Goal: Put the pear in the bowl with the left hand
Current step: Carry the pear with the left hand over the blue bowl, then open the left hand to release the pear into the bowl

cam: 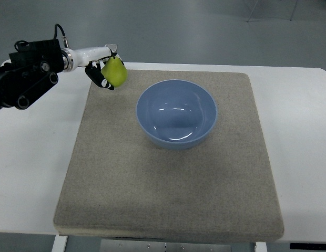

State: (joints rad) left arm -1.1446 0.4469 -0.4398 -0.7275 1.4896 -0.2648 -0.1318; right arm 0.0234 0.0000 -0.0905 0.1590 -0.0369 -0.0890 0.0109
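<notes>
One arm is seen, entering from the picture's left edge, black at the joint and white towards the wrist, and it ends in the left hand (105, 71) near the far left corner of the square grey-beige felt mat (168, 199). The yellow-green pear (115, 72) is gripped by the dark fingers (98, 76), which are curled around its left and lower side, and it is held over the mat's far left corner, apart from the bowl. The round pale blue glossy bowl (176, 114) is set upright on the mat, right of the pear and slightly nearer, and nothing is seen inside it. The mat is laid on the white worktop (26, 157).
</notes>
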